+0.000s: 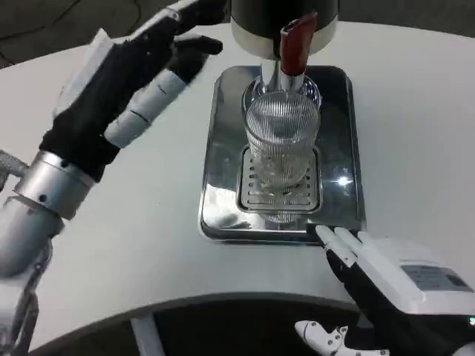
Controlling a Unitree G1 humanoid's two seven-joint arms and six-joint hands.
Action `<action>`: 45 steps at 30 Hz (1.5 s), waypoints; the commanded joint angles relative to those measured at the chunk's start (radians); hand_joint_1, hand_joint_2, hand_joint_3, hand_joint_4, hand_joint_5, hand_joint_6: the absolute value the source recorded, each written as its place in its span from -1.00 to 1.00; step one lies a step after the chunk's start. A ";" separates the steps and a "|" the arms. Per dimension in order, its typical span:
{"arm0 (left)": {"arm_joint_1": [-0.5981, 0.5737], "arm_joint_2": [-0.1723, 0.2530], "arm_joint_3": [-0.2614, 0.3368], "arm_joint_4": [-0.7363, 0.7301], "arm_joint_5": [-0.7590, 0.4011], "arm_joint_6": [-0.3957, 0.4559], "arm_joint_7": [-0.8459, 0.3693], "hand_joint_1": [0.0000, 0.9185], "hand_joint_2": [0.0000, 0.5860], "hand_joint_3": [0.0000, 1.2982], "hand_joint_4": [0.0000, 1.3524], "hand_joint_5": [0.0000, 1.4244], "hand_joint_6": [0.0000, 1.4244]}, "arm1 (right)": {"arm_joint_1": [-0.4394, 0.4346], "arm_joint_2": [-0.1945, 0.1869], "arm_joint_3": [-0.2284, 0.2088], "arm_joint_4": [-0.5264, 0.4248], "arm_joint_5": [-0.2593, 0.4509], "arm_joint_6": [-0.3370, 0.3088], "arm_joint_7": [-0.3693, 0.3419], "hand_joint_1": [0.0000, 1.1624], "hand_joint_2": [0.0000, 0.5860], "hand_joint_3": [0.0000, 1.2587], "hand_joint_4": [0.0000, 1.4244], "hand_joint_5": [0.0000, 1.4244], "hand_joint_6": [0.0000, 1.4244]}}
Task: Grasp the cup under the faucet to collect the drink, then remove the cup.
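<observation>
A clear ribbed cup (pixel 281 141) stands upright on the drip grate of a shiny steel tray (pixel 223 148), right below the faucet with its red lever (pixel 295 46). My left hand (pixel 130 81) hovers raised to the left of the dispenser, fingers stretched out toward it, holding nothing. At the table's front edge my right hand (pixel 393 289) lies low, its fingertips (pixel 335 239) close to the tray's near right corner, apart from the cup and empty.
The dark dispenser body (pixel 282 22) rises at the back of the tray. White tabletop (pixel 141 237) spreads left and right of the tray; its curved front edge runs just before my right hand.
</observation>
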 commanded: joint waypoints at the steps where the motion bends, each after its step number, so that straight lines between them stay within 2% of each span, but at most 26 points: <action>1: -0.003 0.021 0.037 -0.073 -0.169 0.153 -0.137 -1.00 -0.63 -0.80 -0.84 -0.63 -0.67 | 0.007 0.007 0.003 0.005 0.003 0.002 -0.007 -0.55 0.35 -1.00 -1.00 -1.00 -1.00; 4: -0.030 0.029 0.062 -0.118 -0.267 0.273 -0.205 -1.00 -0.65 -0.82 -0.88 -0.67 -0.70 | 0.010 0.007 0.003 0.005 0.003 0.002 -0.009 -0.55 0.35 -1.00 -1.00 -1.00 -1.00; 7: -0.062 0.032 0.075 -0.145 -0.302 0.362 -0.235 -1.00 -0.64 -0.86 -0.93 -0.70 -0.74 | 0.012 0.007 0.004 0.004 0.003 0.001 -0.010 -0.55 0.35 -1.00 -1.00 -1.00 -1.00; 15: -0.164 0.011 0.063 -0.144 -0.291 0.472 -0.248 -1.00 -0.62 -0.87 -0.93 -0.71 -0.75 | 0.021 0.010 0.010 -0.002 0.001 0.000 -0.015 -0.55 0.35 -1.00 -1.00 -1.00 -1.00; 26: -0.305 -0.036 0.003 0.004 -0.228 0.526 -0.285 -1.00 -0.61 -0.86 -0.93 -0.71 -0.75 | 0.035 0.015 0.007 -0.015 0.002 0.001 -0.019 -0.55 0.35 -1.00 -1.00 -1.00 -1.00; 33: -0.366 -0.065 -0.039 0.089 -0.171 0.502 -0.323 -1.00 -0.61 -0.85 -0.93 -0.71 -0.75 | 0.044 0.011 -0.004 -0.026 0.011 0.001 -0.019 -0.55 0.35 -1.00 -1.00 -1.00 -1.00; 45: -0.389 -0.091 -0.071 0.120 -0.092 0.462 -0.354 -1.00 -0.61 -0.80 -0.88 -0.69 -0.75 | 0.055 0.001 -0.024 -0.035 0.037 0.000 -0.016 -0.55 0.35 -1.00 -1.00 -1.00 -1.00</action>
